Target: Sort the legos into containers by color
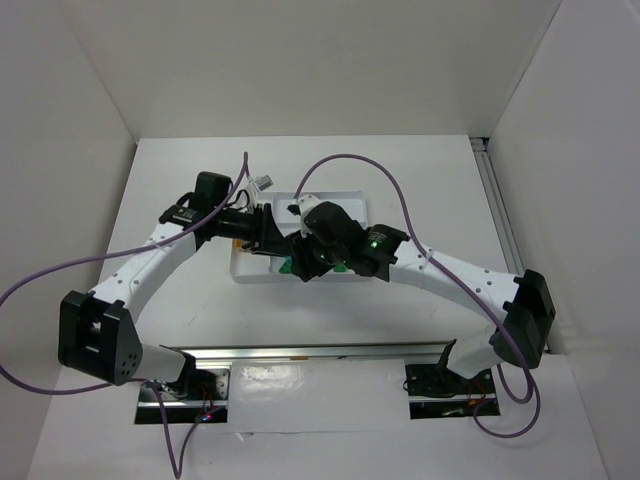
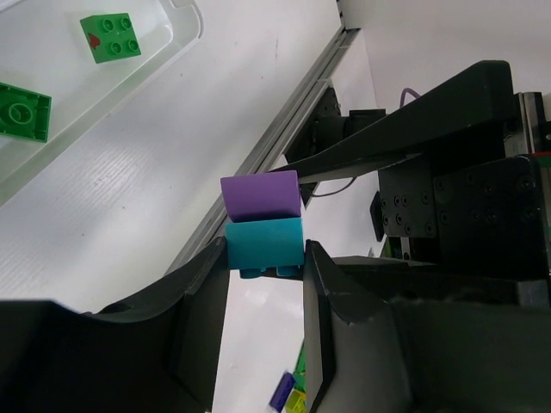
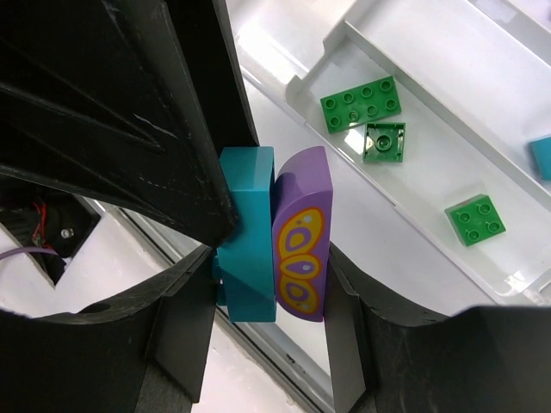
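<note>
A cyan lego (image 3: pixel 248 245) and a purple lego (image 3: pixel 301 237) with a yellow butterfly print are stuck together, held in the air in front of the tray. My right gripper (image 3: pixel 274 318) is shut on the pair, one finger on each brick. My left gripper (image 2: pixel 265 258) is shut on the cyan lego (image 2: pixel 263 243), with the purple lego (image 2: pixel 261 195) just beyond its fingertips. Three green legos (image 3: pixel 362 103) and a cyan one (image 3: pixel 542 157) lie in the containers of the white tray (image 3: pixel 344 34). From above, both grippers (image 1: pixel 295 245) meet over the tray's front edge and hide the pair.
Two green bricks (image 2: pixel 111 37) lie in the tray (image 2: pixel 185 17) in the left wrist view. An aluminium rail (image 1: pixel 320 350) runs along the near edge between the arm bases. Purple cables (image 1: pixel 350 160) loop over the tray. White walls enclose the table.
</note>
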